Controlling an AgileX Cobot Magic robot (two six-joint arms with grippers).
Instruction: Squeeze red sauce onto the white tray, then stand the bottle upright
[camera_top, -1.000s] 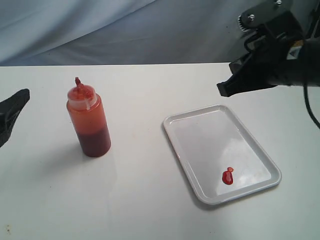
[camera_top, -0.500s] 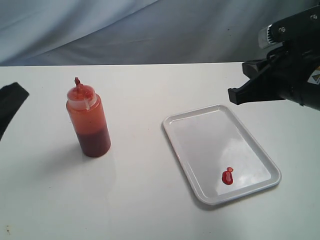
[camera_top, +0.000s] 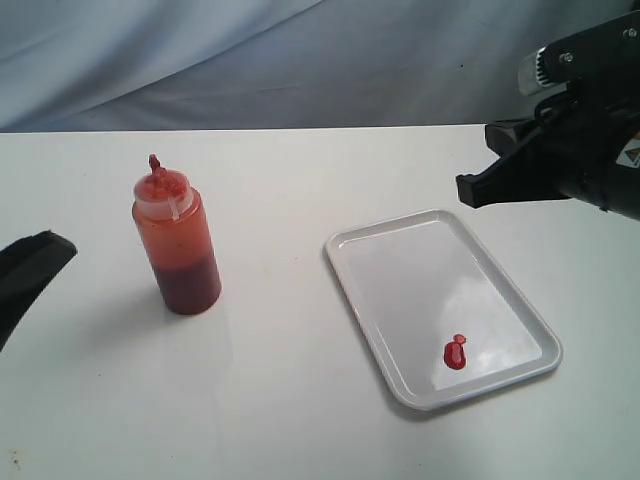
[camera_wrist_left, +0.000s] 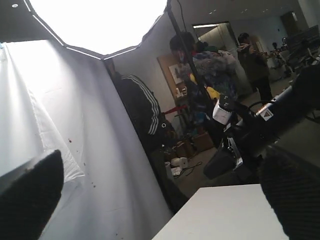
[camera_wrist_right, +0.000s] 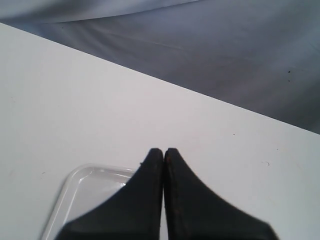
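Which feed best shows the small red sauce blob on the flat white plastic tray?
The exterior view: the small red sauce blob lies unobstructed near one corner of the flat white plastic tray. The right wrist view shows only a tray corner, no blob; the left wrist view shows neither.

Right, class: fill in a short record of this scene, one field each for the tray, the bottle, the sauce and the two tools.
white tray: flat on the table
bottle: upright, left of the white tray in the exterior view, nothing touching it
red sauce: small blob on the white tray near its front left corner; more inside the bottle
left tool: open, empty
right tool: shut, empty
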